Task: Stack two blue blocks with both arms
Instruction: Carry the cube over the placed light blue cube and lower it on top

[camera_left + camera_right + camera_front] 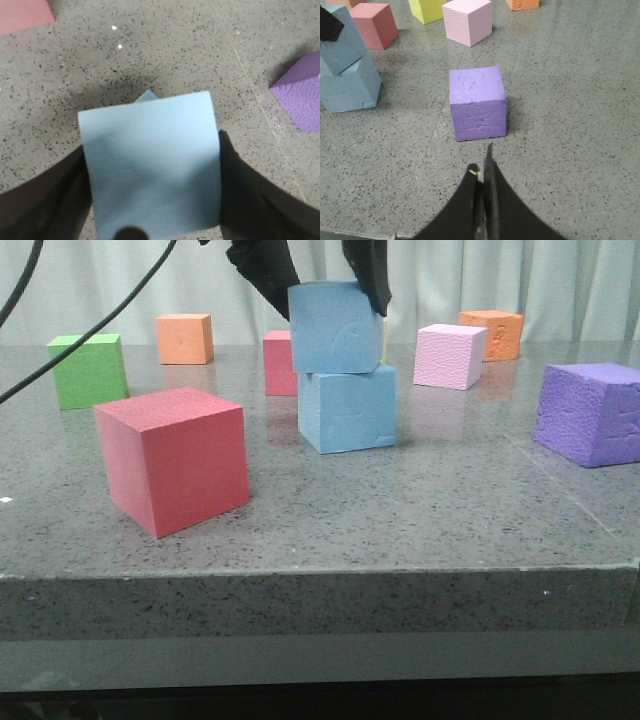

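Note:
Two light blue blocks are stacked mid-table. The upper blue block [335, 328] [150, 165] [337, 45] rests, slightly twisted, on the lower blue block [347, 408] [350, 87]. In the left wrist view only a corner of the lower block [147, 96] shows. My left gripper [332, 302] [150, 200] is shut on the upper block, with its dark fingers [45, 200] pressed against two opposite sides. My right gripper [484, 165] is shut on nothing, held up well above the table. It is out of the front view.
A big red cube [175, 455] sits near the front left. A green cube [88, 370], an orange cube [185, 338] and a second red cube [280, 362] stand behind. A pink cube [450, 355], another orange cube [492, 332] and the purple cube [590, 412] are on the right.

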`<state>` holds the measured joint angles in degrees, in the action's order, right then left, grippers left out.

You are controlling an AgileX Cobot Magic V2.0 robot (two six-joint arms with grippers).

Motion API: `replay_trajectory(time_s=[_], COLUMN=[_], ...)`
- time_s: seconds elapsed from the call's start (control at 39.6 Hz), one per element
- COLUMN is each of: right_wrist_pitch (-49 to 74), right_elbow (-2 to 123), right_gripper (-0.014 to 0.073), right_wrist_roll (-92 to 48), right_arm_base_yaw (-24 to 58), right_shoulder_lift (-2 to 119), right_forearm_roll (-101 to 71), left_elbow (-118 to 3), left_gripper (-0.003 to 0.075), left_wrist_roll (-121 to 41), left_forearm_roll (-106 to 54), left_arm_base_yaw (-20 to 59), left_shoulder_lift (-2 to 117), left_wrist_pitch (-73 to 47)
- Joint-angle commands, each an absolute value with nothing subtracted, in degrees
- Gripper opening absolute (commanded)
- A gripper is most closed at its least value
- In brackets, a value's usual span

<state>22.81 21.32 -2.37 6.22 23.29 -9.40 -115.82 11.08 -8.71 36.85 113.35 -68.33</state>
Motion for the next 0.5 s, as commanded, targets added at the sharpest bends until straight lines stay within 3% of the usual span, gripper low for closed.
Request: replay_trajectory(time_s=[0.0, 0.25, 0.48], right_wrist_pitch=[18.4, 18.4, 18.4], right_elbow=[22.9, 22.9, 22.9], right_gripper=[-0.0067, -0.0067, -0.0067], right_wrist_roll=[-2.8, -2.8, -2.8], right_arm_base_yaw=[5.8, 5.8, 5.8], right_shoulder_lift=[23.4, 23.4, 23.4], right_forearm_roll=[-9.7, -9.7, -9.7], left_elbow=[-117.3, -119.0, -122.0], left_gripper=[0.0452, 0.0459, 0.0533], left_wrist_roll=[10.6, 10.5, 10.3], left_forearm_roll=[-9.7, -9.5, -8.6], left_arm_base_yaw=[37.4, 37.4, 37.4], left_shoulder_lift=[110.6, 110.6, 110.6], left_wrist_pitch=[-66.3, -67.2, -68.3])
